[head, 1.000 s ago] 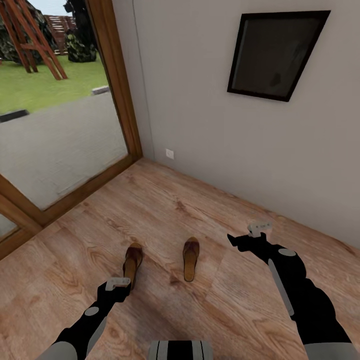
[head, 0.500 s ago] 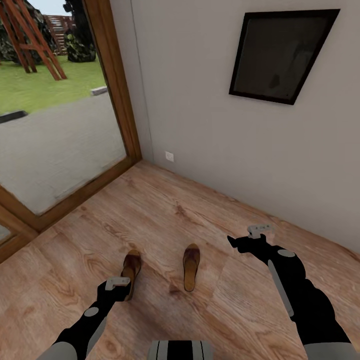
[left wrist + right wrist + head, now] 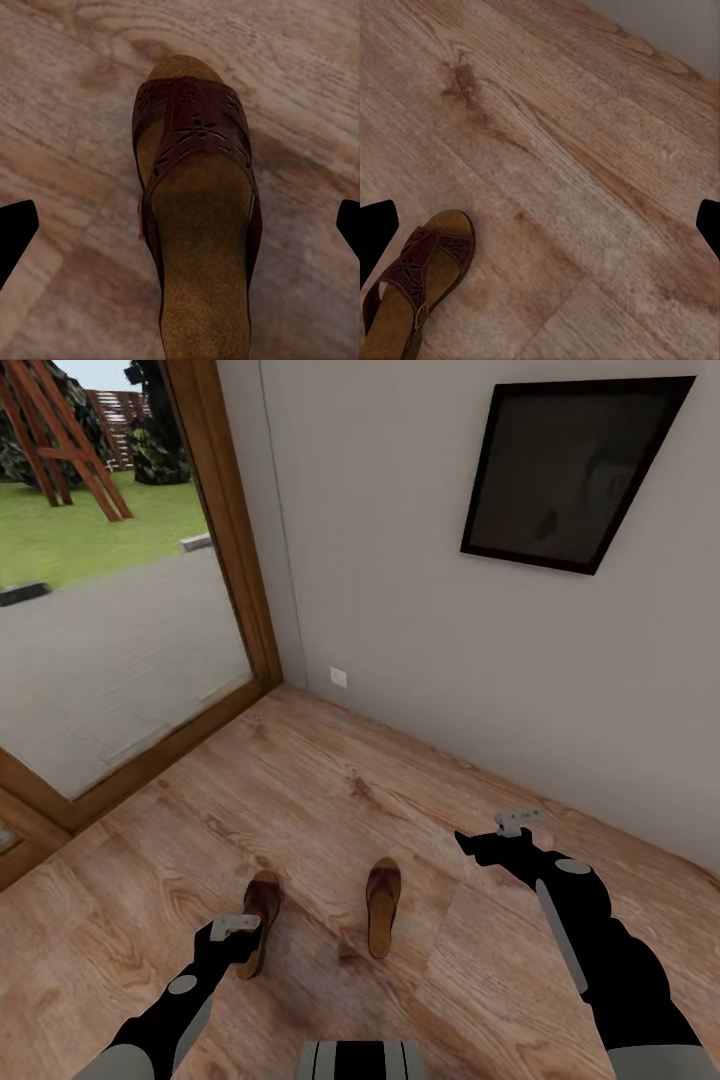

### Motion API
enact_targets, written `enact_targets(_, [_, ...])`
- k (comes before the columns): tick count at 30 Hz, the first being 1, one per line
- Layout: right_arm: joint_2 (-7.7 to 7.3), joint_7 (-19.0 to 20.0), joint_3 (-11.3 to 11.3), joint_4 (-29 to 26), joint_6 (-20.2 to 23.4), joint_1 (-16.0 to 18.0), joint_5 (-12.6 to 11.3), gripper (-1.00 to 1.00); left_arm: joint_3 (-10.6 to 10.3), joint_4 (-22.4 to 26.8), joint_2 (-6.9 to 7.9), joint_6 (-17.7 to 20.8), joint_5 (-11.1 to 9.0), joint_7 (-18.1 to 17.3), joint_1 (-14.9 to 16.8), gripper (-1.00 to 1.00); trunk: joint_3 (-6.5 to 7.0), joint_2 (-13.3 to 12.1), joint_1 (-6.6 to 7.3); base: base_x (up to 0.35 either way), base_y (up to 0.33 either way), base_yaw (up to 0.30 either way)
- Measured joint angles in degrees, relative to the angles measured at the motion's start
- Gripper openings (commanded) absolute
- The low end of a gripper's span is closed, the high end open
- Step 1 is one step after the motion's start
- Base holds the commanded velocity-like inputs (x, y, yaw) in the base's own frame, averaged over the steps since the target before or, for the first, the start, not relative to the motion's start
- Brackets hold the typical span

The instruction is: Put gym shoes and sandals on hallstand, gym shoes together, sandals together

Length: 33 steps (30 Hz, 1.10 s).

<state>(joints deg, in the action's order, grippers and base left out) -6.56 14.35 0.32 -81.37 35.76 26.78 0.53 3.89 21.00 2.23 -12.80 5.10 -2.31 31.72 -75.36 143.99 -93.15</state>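
Observation:
Two dark brown sandals lie side by side on the wood-plank corridor floor point(image 3: 330, 800). My left gripper point(image 3: 233, 932) hovers over the heel end of the left sandal point(image 3: 262, 915). In the left wrist view that sandal point(image 3: 199, 225) lies straight between the widely spread fingertips point(image 3: 15, 232), so the gripper point(image 3: 180, 232) is open. The right sandal point(image 3: 383, 905) lies a little left of my right gripper point(image 3: 500, 838). In the right wrist view this sandal point(image 3: 416, 289) is off to one side, and the open gripper point(image 3: 540, 229) has bare floor under it. The gym shoes and the hallstand are out of view.
A tall glass door with a brown wooden frame point(image 3: 235, 550) closes the left side, with lawn and paving outside. A grey wall point(image 3: 420, 620) runs across the back and right, carrying a dark framed picture point(image 3: 570, 470) and a small white outlet point(image 3: 340, 677).
The whole head view has shifted slightly, so the camera moved; the sandals now sit a bit lower in it. Both arms keep their pose and both grippers stay open.

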Motion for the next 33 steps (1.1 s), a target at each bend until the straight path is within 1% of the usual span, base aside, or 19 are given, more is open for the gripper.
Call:
enact_targets(3, [0.01,0.0,0.05,0.0,0.0,0.0,-0.04,1.0,0.0,-0.05,-0.03,0.0,-0.01,0.0,-0.02,1.0,0.0,0.0,0.0,0.002,0.0,0.0])
enact_targets(14, [0.08,0.01,0.02,-0.15,0.0,0.0,-0.05,1.0,-0.04,-0.13,-0.02,-0.01,0.04,0.0,-0.02,1.0,-2.43,0.14,-0.29,0.0,0.0,0.0])
enact_targets(20, [0.09,0.0,0.0,-0.2,0.0,0.0,-0.06,1.0,-0.04,-0.14,0.0,-0.07,0.0,0.0,-0.04,1.0,-3.95,0.22,-0.44,0.0,0.0,0.0])
enact_targets(30, [0.09,0.0,0.0,-0.29,0.0,0.0,-0.06,1.0,-0.08,-0.14,0.0,-0.27,0.03,0.0,-0.03,1.0,-7.05,0.36,-0.7,0.0,0.0,0.0])
enact_targets(33, [0.07,0.0,-0.03,-0.3,0.0,0.0,-0.06,1.0,-0.08,-0.07,0.0,-0.27,0.05,0.0,-0.02,1.0,-7.33,0.36,-0.7,0.0,0.0,0.0])
